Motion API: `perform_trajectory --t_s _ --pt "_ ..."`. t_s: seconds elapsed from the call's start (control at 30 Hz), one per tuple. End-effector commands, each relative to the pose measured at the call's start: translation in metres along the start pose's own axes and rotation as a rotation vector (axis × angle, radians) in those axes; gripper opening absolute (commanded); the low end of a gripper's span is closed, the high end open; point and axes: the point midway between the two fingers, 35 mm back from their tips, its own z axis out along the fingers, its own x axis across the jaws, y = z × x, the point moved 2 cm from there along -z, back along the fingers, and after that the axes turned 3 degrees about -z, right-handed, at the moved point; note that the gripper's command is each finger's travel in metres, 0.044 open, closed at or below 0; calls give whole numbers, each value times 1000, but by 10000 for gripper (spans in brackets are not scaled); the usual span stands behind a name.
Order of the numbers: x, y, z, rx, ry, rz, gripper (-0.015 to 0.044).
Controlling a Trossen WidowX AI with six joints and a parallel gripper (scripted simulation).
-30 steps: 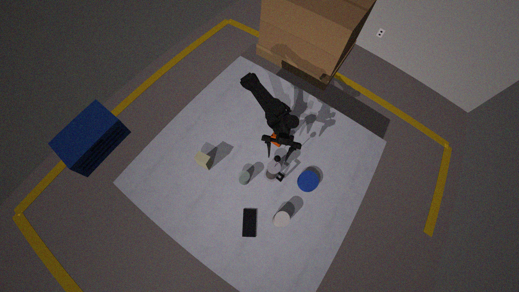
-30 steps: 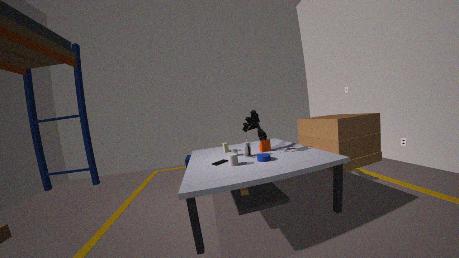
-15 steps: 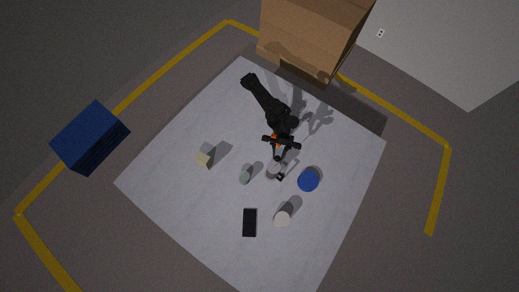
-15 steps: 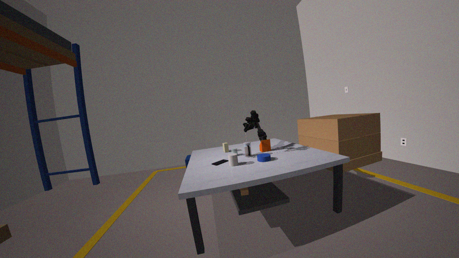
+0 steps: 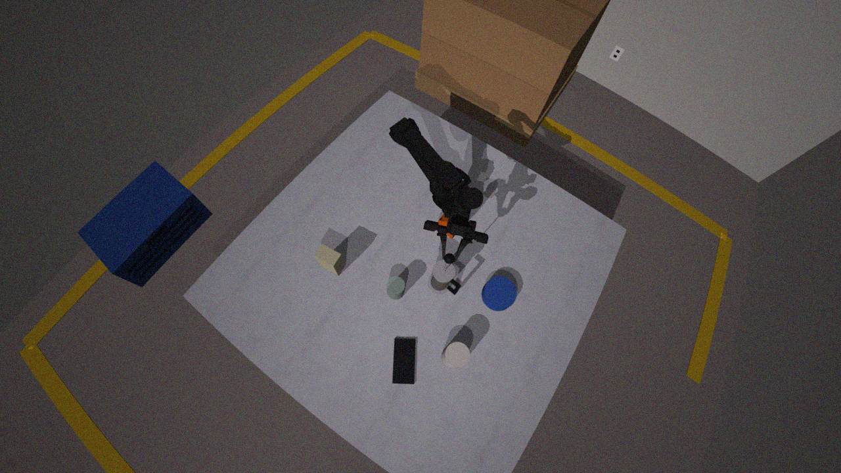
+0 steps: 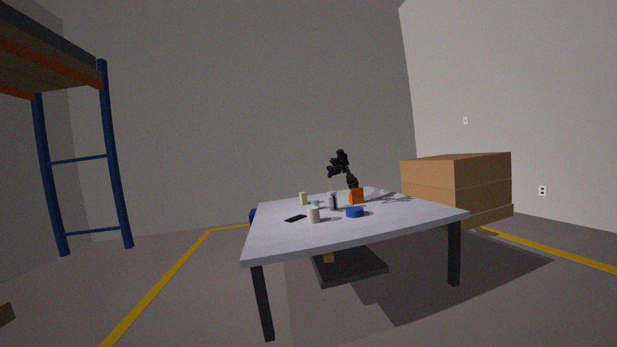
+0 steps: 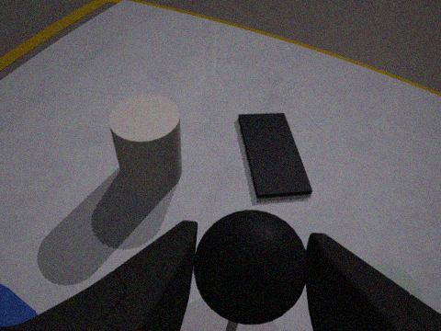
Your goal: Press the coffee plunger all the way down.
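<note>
The coffee press (image 5: 443, 271) (image 6: 332, 202) stands upright on the table, a light cylinder with a dark handle at its side. Its thin plunger rod (image 6: 331, 184) rises well above the lid, with a round black knob (image 5: 449, 258) (image 7: 250, 267) on top. My gripper (image 5: 449, 257) (image 6: 329, 176) (image 7: 252, 242) is shut on the knob, one finger at each side of it. In the wrist view the knob and fingers hide most of the press and rod.
A blue disc (image 5: 499, 292) (image 6: 354, 211), a white cylinder (image 5: 456, 355) (image 6: 313, 214) (image 7: 145, 119), a pale green cylinder (image 5: 395, 287), a black flat box (image 5: 403, 360) (image 7: 276, 155) and a cream block (image 5: 328, 257) (image 6: 303, 198) stand around the press. An orange block (image 6: 356, 195) is by the arm.
</note>
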Motion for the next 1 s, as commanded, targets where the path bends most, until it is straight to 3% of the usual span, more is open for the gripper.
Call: perform_trajectory --t_s 0.0,0.97 --pt "2 -12 7 22 4 -9 128" --pt "6 -50 36 23 6 -9 128"
